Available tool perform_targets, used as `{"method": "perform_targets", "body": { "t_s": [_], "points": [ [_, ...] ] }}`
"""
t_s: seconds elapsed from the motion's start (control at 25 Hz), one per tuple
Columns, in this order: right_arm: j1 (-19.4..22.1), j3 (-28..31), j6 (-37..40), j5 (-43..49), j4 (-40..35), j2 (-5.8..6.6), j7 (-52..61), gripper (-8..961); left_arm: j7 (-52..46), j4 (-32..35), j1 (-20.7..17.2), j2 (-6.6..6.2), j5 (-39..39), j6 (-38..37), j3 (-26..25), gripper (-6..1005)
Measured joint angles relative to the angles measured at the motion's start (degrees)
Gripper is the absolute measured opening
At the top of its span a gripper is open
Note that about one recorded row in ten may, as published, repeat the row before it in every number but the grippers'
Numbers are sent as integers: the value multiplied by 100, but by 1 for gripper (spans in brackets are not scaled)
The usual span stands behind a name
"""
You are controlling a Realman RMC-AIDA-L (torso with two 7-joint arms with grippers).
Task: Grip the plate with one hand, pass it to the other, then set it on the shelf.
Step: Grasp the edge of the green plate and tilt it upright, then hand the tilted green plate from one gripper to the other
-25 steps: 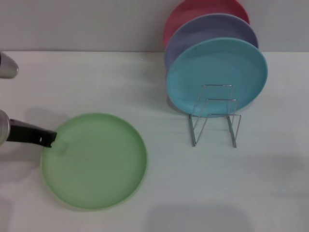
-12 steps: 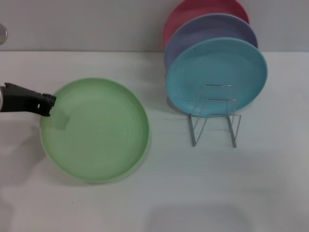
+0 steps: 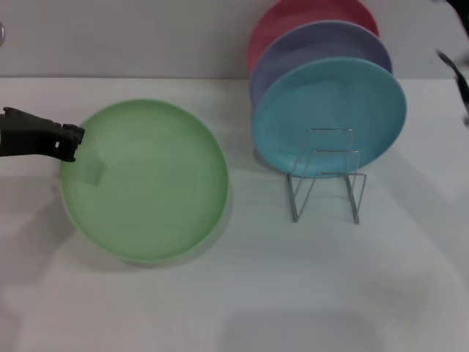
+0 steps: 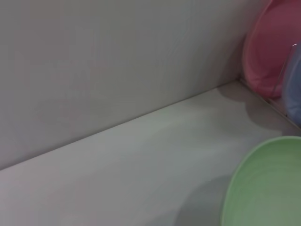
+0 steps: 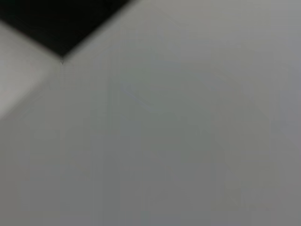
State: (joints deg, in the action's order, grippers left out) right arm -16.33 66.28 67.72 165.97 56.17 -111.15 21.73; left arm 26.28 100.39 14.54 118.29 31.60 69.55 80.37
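Observation:
The light green plate (image 3: 146, 180) is held off the white table, tilted a little, at the left of the head view. My left gripper (image 3: 72, 149), slim and black, is shut on the plate's left rim. A part of the plate's rim also shows in the left wrist view (image 4: 265, 188). The silver wire rack (image 3: 326, 180) stands on the table to the right of the plate, with free loops at its front. My right gripper (image 3: 460, 84) shows only as a dark blur at the right edge, above and to the right of the rack.
A turquoise plate (image 3: 330, 110), a lavender plate (image 3: 322, 44) and a pink-red plate (image 3: 293, 18) stand upright in the rack's rear slots. A grey wall (image 4: 117, 61) runs close behind the table. The right wrist view shows a blurred grey surface with a black patch at the top left.
My left gripper has lifted the green plate off the table and carried it up and back. The right gripper has come into view at the right edge.

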Motion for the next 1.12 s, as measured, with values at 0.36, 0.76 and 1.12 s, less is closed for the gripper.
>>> {"method": "perform_targets", "body": {
  "t_s": [0.36, 0.76, 1.12],
  "points": [
    [-583, 172, -7525, 79, 3704, 556, -99, 830, 0, 94, -1, 7, 14, -84, 5, 48],
    [-1922, 2407, -12442, -2538, 3863, -653, -3126, 831, 0, 192, 93, -4, 14, -233, -12, 54],
    [-2720, 2852, -13260, -2512, 3056, -736, -3448, 830, 52, 196, 112, -3, 44, -280, -13, 59]
  ]
}}
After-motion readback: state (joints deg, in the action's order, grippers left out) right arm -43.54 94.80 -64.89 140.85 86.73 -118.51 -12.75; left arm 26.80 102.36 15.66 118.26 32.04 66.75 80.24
